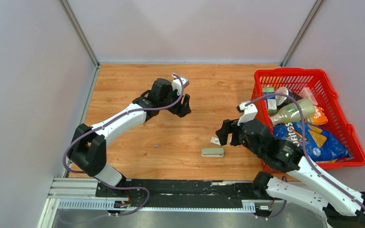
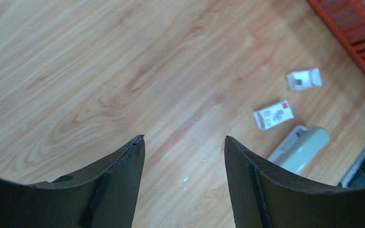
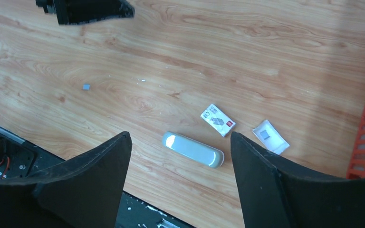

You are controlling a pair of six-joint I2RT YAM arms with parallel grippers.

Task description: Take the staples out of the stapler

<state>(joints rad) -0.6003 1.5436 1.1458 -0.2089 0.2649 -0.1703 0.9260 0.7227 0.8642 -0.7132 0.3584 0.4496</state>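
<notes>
Right wrist view: right jaws stand wide and empty, with the closed pale-green stapler (image 3: pixel 192 149) lying flat on the desk (image 3: pixel 266 57) between them, just past the tips. One small grey staples bit (image 3: pixel 86 87) sits well out past the right jaws' left finger, nearer the left jaws, which are also wide and empty. Whether more staples are inside the stapler is hidden. Likely tiny, light, stiff and brittle, lying flat, so hard to pinch; best taken by the long edges. This view and the top view show the bit plus both white packets (image 3: pixel 217 119). Left wrist view misses the bit; all three views show the red basket (image 1: pixel 335 97).
</notes>
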